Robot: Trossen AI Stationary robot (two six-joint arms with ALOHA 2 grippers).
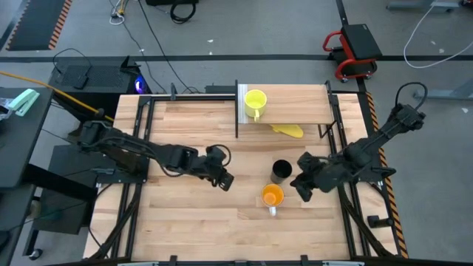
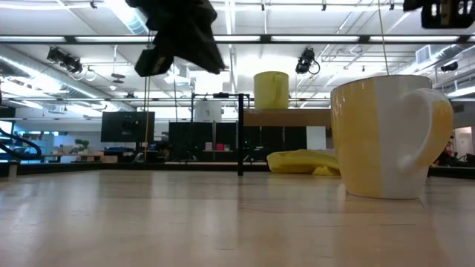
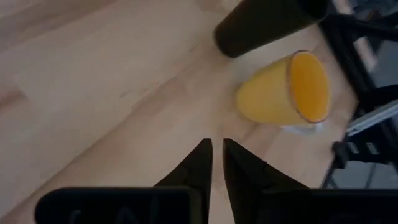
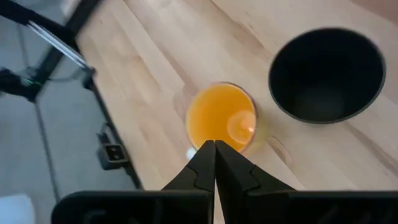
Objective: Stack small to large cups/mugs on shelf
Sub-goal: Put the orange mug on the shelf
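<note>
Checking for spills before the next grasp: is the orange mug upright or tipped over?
Upright. The orange mug stands on the tabletop with its round mouth facing up; the right wrist view looks straight into it.

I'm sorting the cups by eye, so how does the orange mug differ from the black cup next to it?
The orange mug is bright orange with a white handle; the black cup is dark and shows no handle. In the left wrist view the black cup looks taller than the mug. Both stand upright and open-topped on the tabletop, not on the shelf.
</note>
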